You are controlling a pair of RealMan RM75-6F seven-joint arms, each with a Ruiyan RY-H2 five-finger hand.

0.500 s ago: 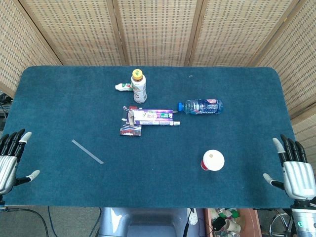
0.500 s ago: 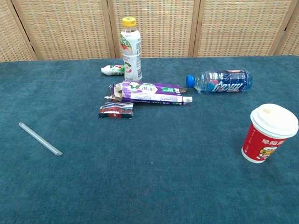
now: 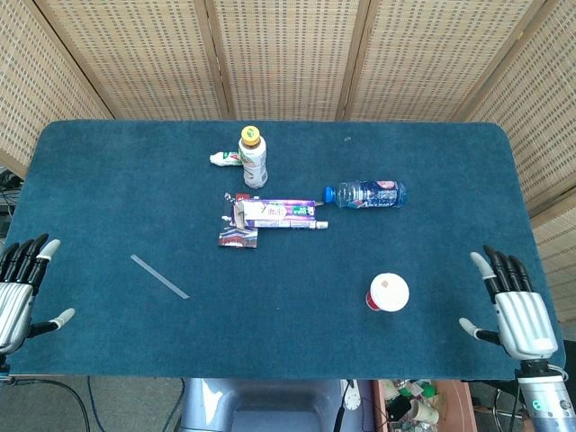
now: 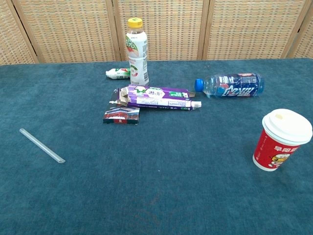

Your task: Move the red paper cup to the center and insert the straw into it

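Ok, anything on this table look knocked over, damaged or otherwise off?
Two things. The water bottle lies on its side, cap on, nothing spilled. The purple toothpaste box lies with one end flap torn open. The red paper cup stands upright, lidded; the straw lies flat, apart.

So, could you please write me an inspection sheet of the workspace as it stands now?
Surface: blue carpeted table, flat.
Job's things: red paper cup upright with white lid, at the right; straw lying flat at the left, untouched.
Clutter: upright yellow-capped bottle, small tube behind it, purple toothpaste box, small dark packet, water bottle on its side.
Hands: left hand and right hand at the table's edges, fingers apart, holding nothing.
Cables: a cable below the table's front edge.
Surroundings: wicker screen behind.
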